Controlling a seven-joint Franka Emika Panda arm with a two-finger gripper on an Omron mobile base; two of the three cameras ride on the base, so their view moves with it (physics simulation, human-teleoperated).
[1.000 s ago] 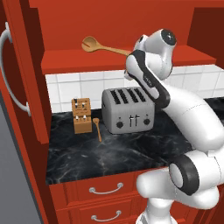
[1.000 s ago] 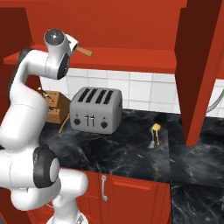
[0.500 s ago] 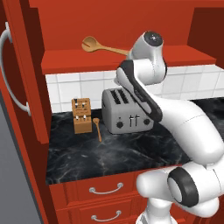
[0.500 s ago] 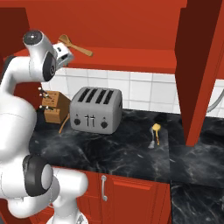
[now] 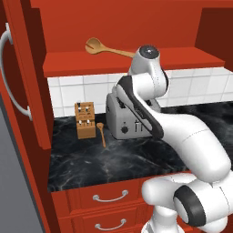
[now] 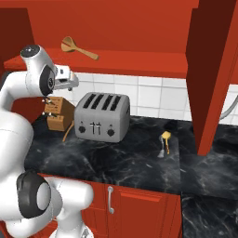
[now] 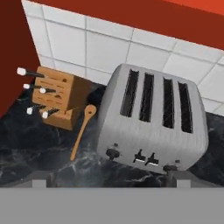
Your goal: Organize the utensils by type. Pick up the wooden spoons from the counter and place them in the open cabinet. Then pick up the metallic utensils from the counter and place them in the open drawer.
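Silver four-slot toaster (image 5: 125, 120) upright against white tiled backsplash (image 6: 153, 95). Wooden knife block (image 5: 85, 119) just left of toaster, tilted, dark handles with white ends sticking out. Red fronts below with silver pulls (image 5: 109, 197).

My arm folds high, elbow up, wrist bent forward and down. Gripper (image 6: 69, 82) hangs empty, jaws spread wide, fingertips (image 7: 41, 178) far apart.

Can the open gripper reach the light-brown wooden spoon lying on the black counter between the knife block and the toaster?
Probably yes: the spoon lies uncovered in the gap, though knife block and toaster crowd it.
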